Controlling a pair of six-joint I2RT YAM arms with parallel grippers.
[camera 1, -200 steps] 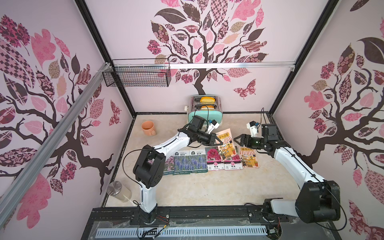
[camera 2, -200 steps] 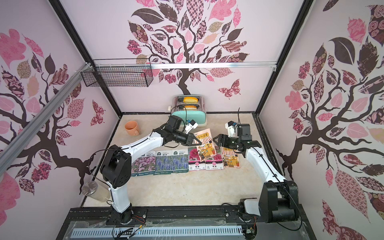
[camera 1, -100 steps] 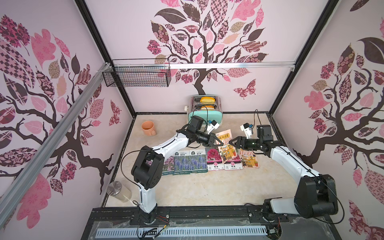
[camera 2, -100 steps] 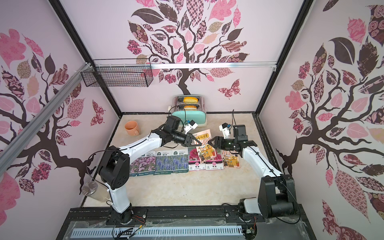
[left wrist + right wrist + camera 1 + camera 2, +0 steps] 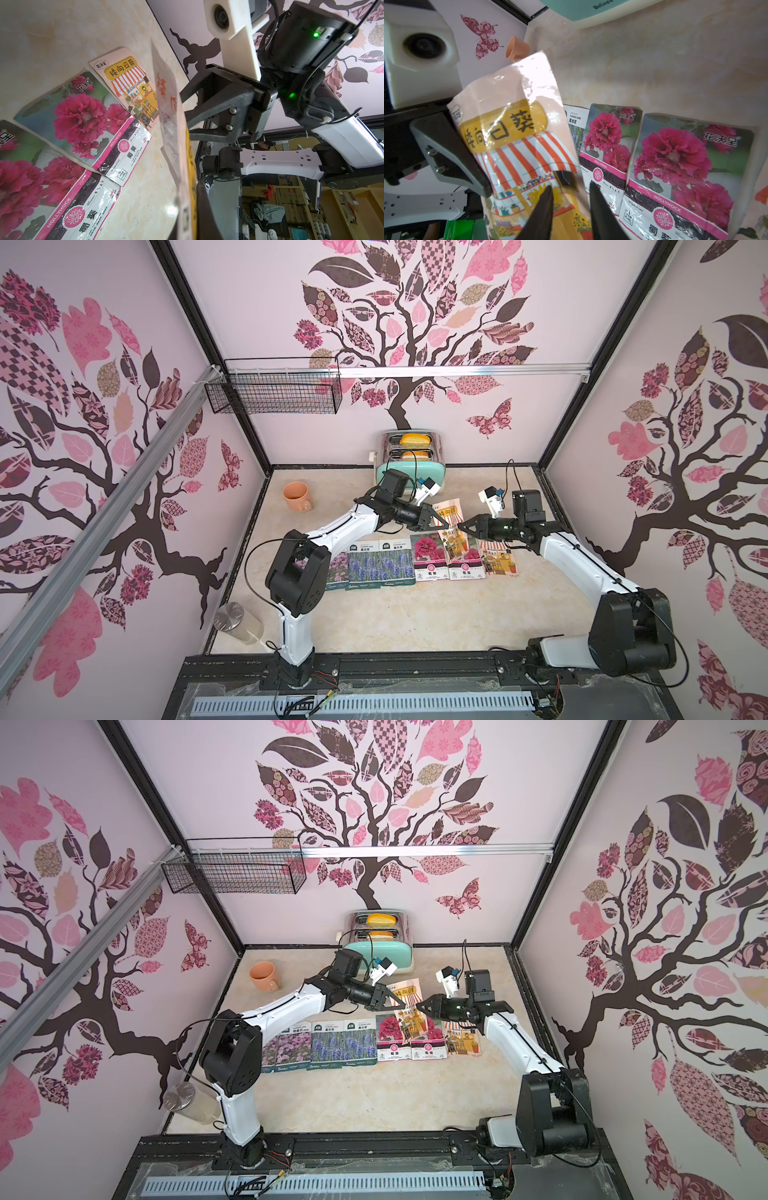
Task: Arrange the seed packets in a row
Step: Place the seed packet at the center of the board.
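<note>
Handover, it seems: left hand (image 5: pixel 443 526) pinches the raised orange packet (image 5: pixel 449 512) mid-frame; right hand (image 5: pixel 462 527), spread around its edge, should close.

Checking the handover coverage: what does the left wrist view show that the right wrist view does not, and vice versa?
Only left wrist: the right arm and most of the front of the flat shopfront packet. Only right wrist: the toaster, cup, lavender packet and the printed face of the held shopfront packet. Both: the held shopfront packet and two hollyhock packets.
</note>
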